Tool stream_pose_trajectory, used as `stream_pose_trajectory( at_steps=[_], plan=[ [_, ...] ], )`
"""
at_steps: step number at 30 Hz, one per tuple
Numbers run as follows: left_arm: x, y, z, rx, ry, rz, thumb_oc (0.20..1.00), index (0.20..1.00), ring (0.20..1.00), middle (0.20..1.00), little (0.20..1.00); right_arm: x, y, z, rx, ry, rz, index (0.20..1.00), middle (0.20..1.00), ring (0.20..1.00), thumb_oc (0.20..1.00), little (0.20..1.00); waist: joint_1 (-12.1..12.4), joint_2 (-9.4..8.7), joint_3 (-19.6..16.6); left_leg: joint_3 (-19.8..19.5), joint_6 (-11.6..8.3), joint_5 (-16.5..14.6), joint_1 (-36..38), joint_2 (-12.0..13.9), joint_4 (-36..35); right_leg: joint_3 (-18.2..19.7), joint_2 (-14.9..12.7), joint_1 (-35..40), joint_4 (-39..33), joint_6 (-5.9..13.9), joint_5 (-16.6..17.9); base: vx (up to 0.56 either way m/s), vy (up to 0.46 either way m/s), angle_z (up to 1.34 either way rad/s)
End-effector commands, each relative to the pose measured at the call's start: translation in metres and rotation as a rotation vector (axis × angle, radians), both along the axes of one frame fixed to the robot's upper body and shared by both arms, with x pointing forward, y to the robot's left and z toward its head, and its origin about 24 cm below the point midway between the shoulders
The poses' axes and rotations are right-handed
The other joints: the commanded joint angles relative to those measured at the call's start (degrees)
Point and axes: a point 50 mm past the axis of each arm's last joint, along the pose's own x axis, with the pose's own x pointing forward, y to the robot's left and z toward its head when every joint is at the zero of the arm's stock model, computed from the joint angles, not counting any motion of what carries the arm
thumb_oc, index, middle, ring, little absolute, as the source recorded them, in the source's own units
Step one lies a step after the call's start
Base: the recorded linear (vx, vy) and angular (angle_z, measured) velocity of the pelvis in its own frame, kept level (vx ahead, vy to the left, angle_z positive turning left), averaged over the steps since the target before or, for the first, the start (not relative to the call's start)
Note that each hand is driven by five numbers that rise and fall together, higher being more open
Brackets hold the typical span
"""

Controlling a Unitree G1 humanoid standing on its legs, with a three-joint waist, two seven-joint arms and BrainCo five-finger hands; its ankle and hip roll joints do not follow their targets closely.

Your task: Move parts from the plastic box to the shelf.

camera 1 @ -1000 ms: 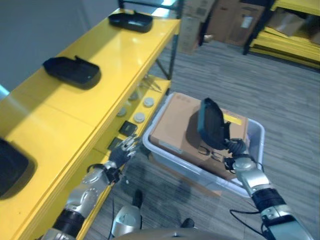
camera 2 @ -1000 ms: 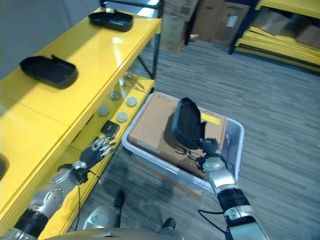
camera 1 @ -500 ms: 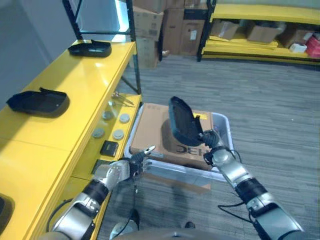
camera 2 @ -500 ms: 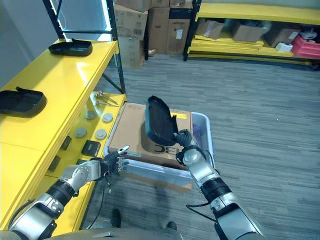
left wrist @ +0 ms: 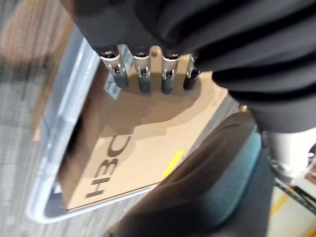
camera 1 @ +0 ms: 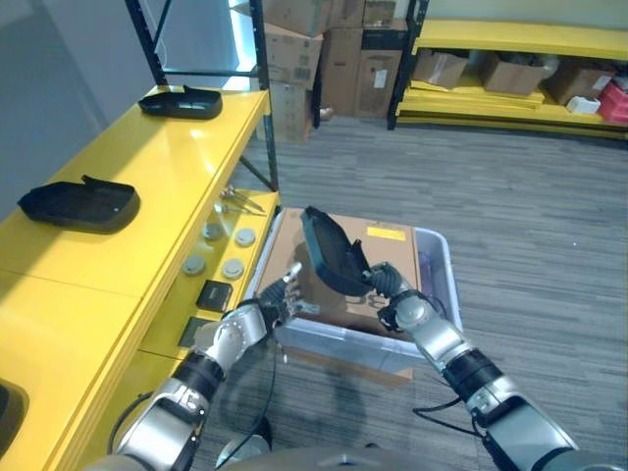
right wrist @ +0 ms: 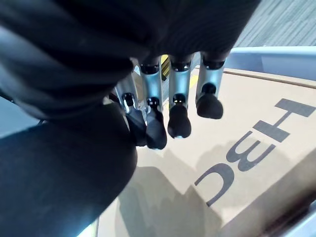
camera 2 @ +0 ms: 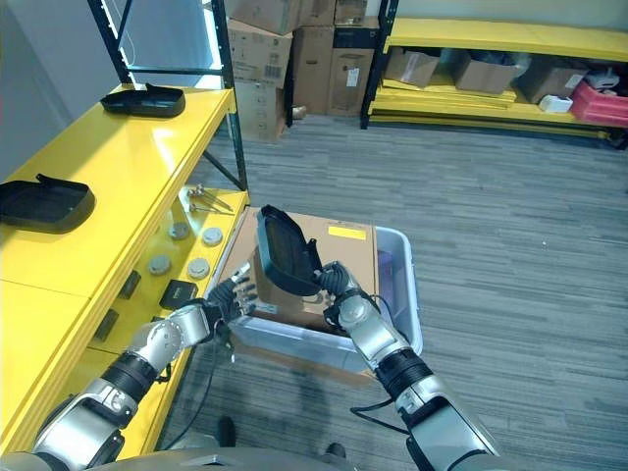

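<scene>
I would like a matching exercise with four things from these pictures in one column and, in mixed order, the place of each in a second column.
Things:
1. black plastic part
2. brown cardboard box
3. round grey discs
4. left hand

Places:
A. on the lower yellow shelf board
B. held up by the right hand
C. at the near rim of the clear plastic box
D. lying inside the clear plastic box

Pairs: 1-B, 2-D, 3-A, 4-C

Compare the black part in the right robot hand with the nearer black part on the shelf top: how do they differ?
The held black part is off the box, tilted on edge, gripped by the right robot hand. The shelf part lies flat on the yellow shelf top, hollow side up, touched by nothing. Both are black, shallow, tray-like shells of similar shape.
</scene>
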Motion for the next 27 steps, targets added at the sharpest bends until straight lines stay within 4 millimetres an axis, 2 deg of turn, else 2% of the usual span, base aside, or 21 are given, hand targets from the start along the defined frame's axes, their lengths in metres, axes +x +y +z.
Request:
stream_pose_trajectory(
  at_steps=[1,8,12,19,27],
  plan=[
    [0.029,-0.014,0.034,-0.032,-0.130,0.021,1.000,1.000,1.000,1.000,1.000,0.028,0.019,0.039,-0.029,-0.150,0.098,0.200,0.200,0.200,0.200,0.200,2.20,-1.45,-2.97,-1.56,-1.27,-3.64,-0.94,2.33,1.29,-1.35,-3.26,-0.59,2.72,3.91,-3.33,0.03,-0.004,0.00],
    [0.029,-0.013,0.033,-0.039,-0.142,0.026,1.000,1.000,1.000,1.000,1.000,0.028,0.026,0.042,-0.049,-0.137,0.181,0.200,0.200,0.200,0.200,0.200,2.32,-1.53,-2.95,-1.99,-1.44,-3.59,-0.82,2.29,1.15,-1.79,-3.15,-0.30,2.65,3.75,-3.47,0.01,0.000,0.00],
    [0.026,-0.018,0.035,-0.030,-0.168,-0.041,1.000,1.000,1.000,1.000,1.000,0.026,0.031,0.043,-0.050,-0.137,0.235,0.200,0.200,0.200,0.200,0.200,2.39,-1.47,-2.72,-2.28,-1.43,-3.57,-0.77,2.18,1.01,-2.00,-3.12,-0.12,2.44,3.76,-3.39,0.00,0.000,0.00],
    [0.020,-0.038,0.041,-0.041,-0.190,-0.112,1.000,1.000,1.000,1.000,1.000,0.024,0.052,0.043,-0.055,-0.127,0.331,0.200,0.200,0.200,0.200,0.200,2.49,-1.34,-2.35,-2.42,-1.54,-3.42,-0.38,2.10,0.67,-2.43,-3.29,0.27,2.26,3.95,-3.09,0.00,0.000,0.00],
    [0.018,-0.048,0.046,-0.039,-0.202,-0.152,1.000,1.000,1.000,1.000,1.000,0.025,0.064,0.045,-0.068,-0.124,0.368,0.200,0.200,0.200,0.200,0.200,2.84,-1.20,-2.11,-2.68,-1.59,-3.33,-0.14,2.03,0.49,-3.01,-3.44,0.70,2.07,4.03,-2.87,0.00,0.000,0.00]
  ],
)
